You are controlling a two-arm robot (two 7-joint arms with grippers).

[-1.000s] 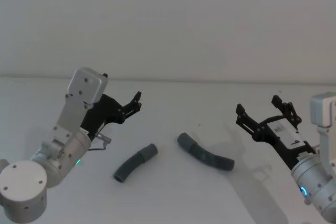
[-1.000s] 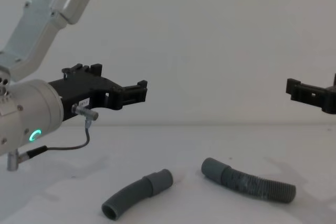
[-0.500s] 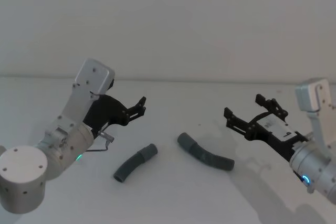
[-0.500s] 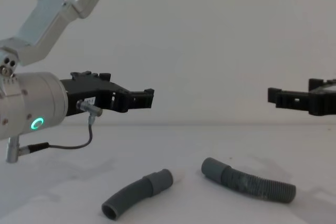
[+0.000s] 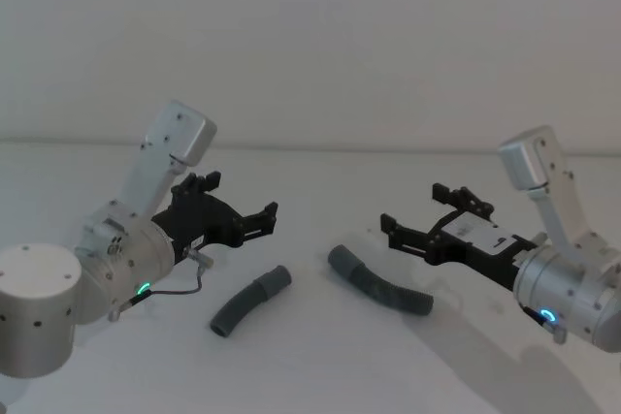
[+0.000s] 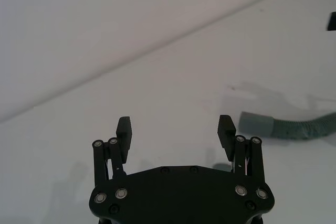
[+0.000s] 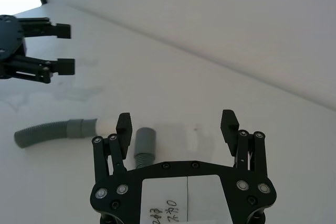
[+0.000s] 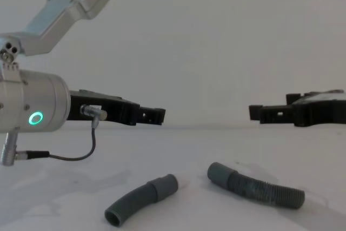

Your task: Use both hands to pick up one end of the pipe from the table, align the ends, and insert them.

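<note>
Two dark grey pieces of the pipe lie apart on the white table (image 5: 320, 375). The short ribbed curved piece (image 5: 247, 302) (image 8: 139, 201) is on the left, its cuff (image 5: 277, 279) (image 8: 166, 185) toward the middle. The longer piece (image 5: 383, 283) (image 8: 259, 189) (image 6: 294, 127) lies to the right, its cuff (image 5: 341, 260) (image 8: 218, 172) (image 7: 144, 141) facing the other cuff. My left gripper (image 5: 245, 203) (image 8: 157, 116) (image 6: 175, 127) hovers open above and left of the short piece. Held level above the longer piece, my right gripper (image 5: 415, 208) (image 8: 257, 113) (image 7: 177, 120) is open and empty.
A plain pale wall (image 5: 310, 46) rises behind the table's far edge. A thin cable (image 8: 81, 155) loops under the left wrist. In the right wrist view the short piece (image 7: 50, 132) and the left gripper (image 7: 65, 48) show farther off.
Both grippers have dropped lower and levelled out. The right one has reached leftward over the longer piece, the left one rightward. Neither pipe piece has moved.
</note>
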